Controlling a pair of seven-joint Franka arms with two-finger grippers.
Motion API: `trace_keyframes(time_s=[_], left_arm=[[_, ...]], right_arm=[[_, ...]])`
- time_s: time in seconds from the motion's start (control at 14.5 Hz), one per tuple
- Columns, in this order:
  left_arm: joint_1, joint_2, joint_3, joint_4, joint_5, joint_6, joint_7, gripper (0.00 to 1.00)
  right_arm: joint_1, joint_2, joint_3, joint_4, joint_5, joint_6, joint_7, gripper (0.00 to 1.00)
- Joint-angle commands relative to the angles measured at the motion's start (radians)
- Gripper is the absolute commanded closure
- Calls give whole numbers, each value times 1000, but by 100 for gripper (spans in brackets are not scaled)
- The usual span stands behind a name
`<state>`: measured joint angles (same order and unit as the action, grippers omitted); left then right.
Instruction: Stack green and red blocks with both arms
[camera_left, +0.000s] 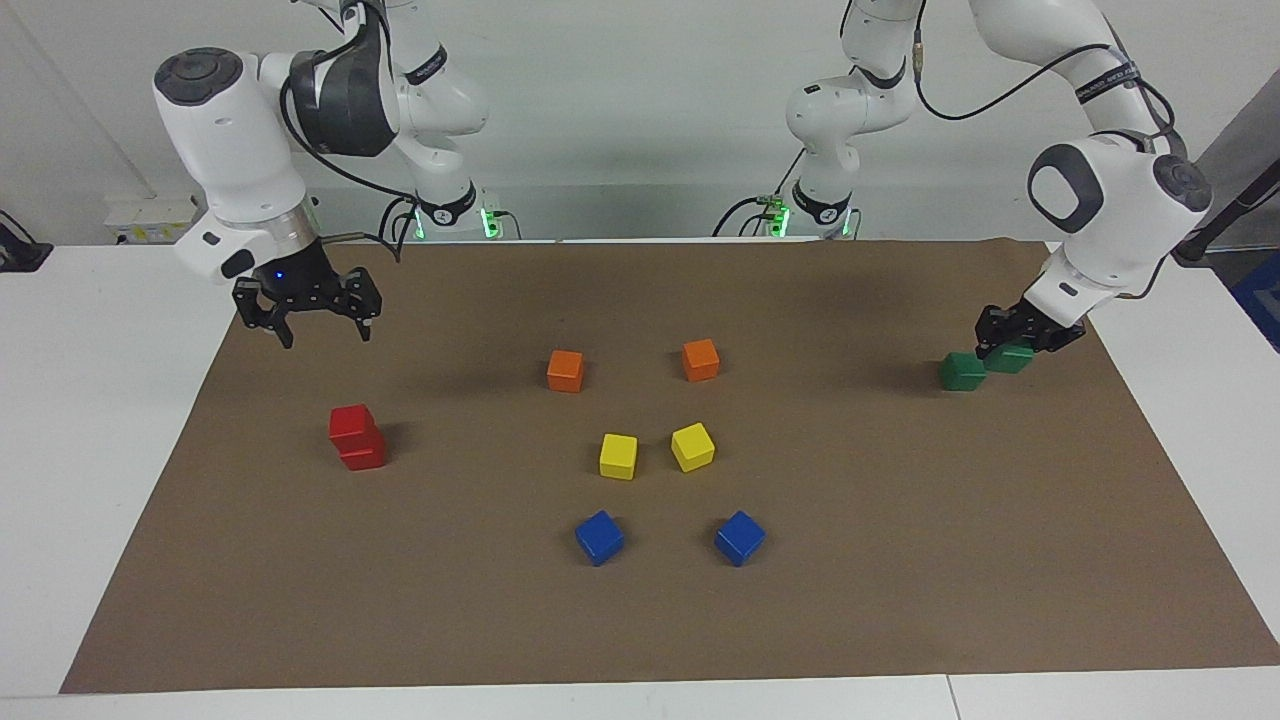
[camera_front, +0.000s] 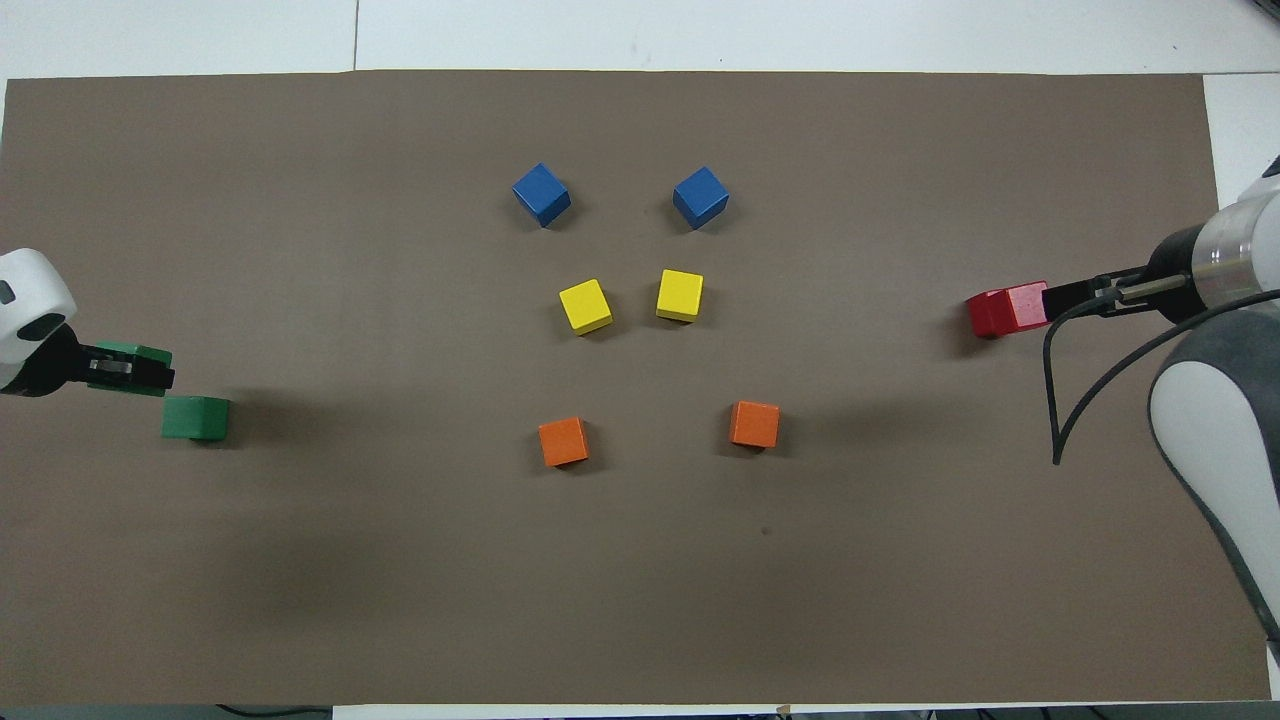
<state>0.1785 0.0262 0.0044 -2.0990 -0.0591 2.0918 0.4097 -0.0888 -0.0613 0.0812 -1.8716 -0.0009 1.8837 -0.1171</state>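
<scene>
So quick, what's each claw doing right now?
Left gripper: shut on a green block, raised beside the other green block.
Right gripper: open, empty, up above the red stack.

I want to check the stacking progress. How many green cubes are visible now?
2. One glossy green cube is held in the left gripper, above the mat. The other green cube lies on the brown mat beside it.
</scene>
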Motion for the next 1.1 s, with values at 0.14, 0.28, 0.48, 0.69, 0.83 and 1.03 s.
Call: trace_keyframes(time_s=[0.14,0.28,0.48,0.69,0.83,1.03], left_arm=[[24,-51,-9,-125,7,132,3,100],[25,-43,-9,-153,7,168,3,100],[45,-40,-9,-177,7,203,4,100],[52,-40,-9,-179,7,203,-2,100],[52,-40,-11,-187,7,205,-8,100],[50,-40,-11,-193,7,203,-19,100]], right_arm=[[-16,-15,-4,91,58,-176,77,0],[-17,-15,-5,111,58,-207,92,0],[-19,-17,-9,155,58,-268,91,0],[-25,-14,-11,238,55,-354,91,0],[-28,-14,-11,244,50,-368,89,0],[-26,-15,-11,238,39,-367,91,0]])
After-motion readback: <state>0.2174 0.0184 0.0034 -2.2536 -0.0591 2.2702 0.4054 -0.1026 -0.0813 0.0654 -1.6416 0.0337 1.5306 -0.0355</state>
